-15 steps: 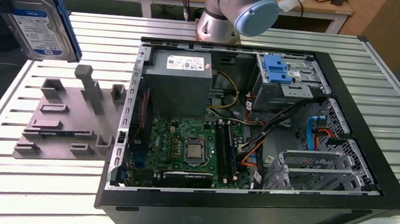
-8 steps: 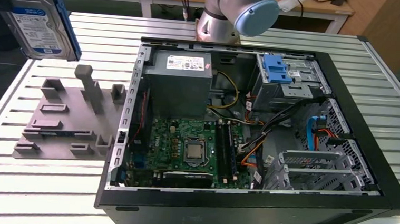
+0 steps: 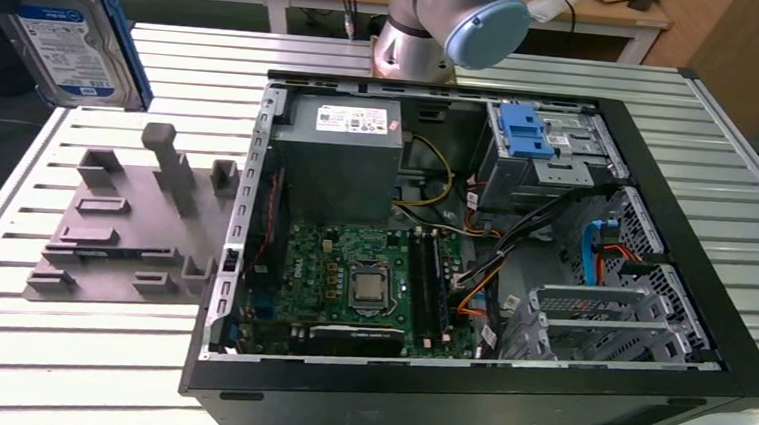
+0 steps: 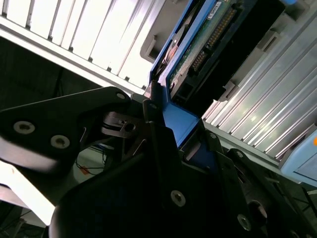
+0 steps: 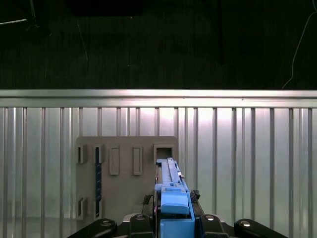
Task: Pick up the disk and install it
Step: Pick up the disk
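Gripping the disk (image 4: pixel 198 44) by its blue frame, the fingers (image 4: pixel 157 136) were seen closed on it from both sides in the second wrist view, black metal pressed against blue plastic. The disk (image 3: pixel 64 35) was held in the air, clear of the table (image 3: pixel 49 350), at the exterior view's far left, upright, with its white-and-blue label turned toward that camera. In the first wrist view the disk (image 5: pixel 171 188) was seen edge-on, reaching straight out from between the fingers. Beyond the fingers, past the disk's far end, the grey slotted block (image 5: pixel 124 163) lay flat on the ribbed table (image 5: pixel 247 148), apart from the disk. In the exterior view the block (image 3: pixel 125 220) lay below the fingers. Well apart from the fingers, toward the exterior view's right, an open computer case (image 3: pixel 473 405) rested on the table, its green circuit board (image 3: pixel 348 280) and a blue drive bay (image 3: pixel 525 133) exposed. The arm's base (image 3: pixel 433 26) stood behind the case.
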Controlling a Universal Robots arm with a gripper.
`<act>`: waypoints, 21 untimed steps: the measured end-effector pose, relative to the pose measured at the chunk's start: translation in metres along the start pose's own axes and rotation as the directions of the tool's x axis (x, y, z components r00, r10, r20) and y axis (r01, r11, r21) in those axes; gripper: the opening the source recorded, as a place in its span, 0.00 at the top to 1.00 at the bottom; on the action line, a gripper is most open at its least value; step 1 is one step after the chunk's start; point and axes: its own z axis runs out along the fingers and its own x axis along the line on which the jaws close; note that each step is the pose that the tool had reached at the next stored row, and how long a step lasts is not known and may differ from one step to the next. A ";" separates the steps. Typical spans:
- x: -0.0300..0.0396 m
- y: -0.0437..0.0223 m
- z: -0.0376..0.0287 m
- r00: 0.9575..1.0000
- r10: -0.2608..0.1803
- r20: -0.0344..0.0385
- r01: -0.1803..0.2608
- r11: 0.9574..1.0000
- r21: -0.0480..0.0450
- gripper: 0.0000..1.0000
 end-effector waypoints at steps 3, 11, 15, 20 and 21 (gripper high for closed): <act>0.0000 0.0000 -0.0045 1.000 0.000 0.000 0.000 1.000 0.000 0.64; 0.0000 0.0000 -0.0173 1.000 0.000 0.000 0.000 1.000 0.000 0.64; 0.0000 0.0000 -0.0243 1.000 0.000 0.000 0.000 1.000 0.000 0.64; -0.0001 0.0000 -0.0339 1.000 0.000 0.000 0.000 1.000 0.000 0.64; -0.0001 0.0000 -0.0356 1.000 0.000 0.000 0.000 1.000 0.000 0.64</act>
